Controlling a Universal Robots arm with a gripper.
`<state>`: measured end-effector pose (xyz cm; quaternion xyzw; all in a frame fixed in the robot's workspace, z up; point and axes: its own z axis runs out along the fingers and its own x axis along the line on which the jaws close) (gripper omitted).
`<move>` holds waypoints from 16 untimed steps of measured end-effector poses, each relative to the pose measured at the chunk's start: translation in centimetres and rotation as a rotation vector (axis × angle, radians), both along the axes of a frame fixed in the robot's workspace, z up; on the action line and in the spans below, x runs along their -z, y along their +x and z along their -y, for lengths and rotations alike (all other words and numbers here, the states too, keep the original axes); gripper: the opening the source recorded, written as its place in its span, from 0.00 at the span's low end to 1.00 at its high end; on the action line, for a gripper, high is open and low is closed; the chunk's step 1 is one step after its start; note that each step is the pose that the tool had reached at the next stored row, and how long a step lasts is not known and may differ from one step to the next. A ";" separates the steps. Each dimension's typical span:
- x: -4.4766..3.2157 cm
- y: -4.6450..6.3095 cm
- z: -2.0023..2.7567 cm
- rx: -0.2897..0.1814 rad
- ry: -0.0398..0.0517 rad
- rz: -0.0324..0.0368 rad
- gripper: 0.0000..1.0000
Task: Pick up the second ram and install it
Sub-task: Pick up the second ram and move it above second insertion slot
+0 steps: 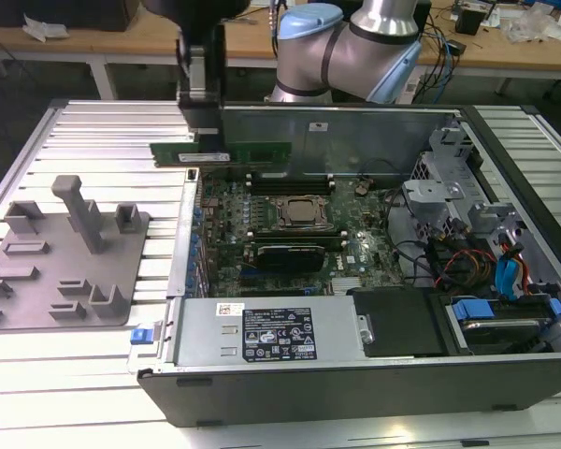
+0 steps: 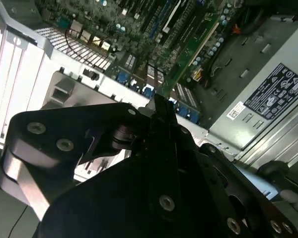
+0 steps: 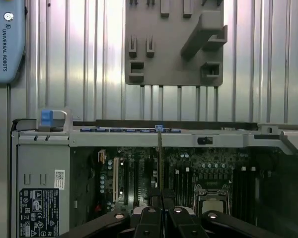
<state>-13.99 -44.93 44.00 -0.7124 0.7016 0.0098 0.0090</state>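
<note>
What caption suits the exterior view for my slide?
End effector holding the second ram level above the open computer case and its motherboard.

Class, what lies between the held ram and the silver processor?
In the exterior view, long black slots with white end clips lie between the second ram and the processor.

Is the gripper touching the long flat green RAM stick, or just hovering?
Touching. In the exterior view the gripper clamps the long flat green ram stick by its upper edge, and the stick hangs in air with nothing else supporting it.
</note>
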 end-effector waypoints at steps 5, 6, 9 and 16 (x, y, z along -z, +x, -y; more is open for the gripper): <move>0.03 3.2 0.00 0.000 0.0001 0.0000 0.09; 0.03 3.6 0.00 0.000 0.0000 0.0000 0.09; 0.11 6.5 -0.02 0.000 0.0002 0.0001 0.09; 0.51 8.5 -0.88 0.000 0.0002 0.0001 0.09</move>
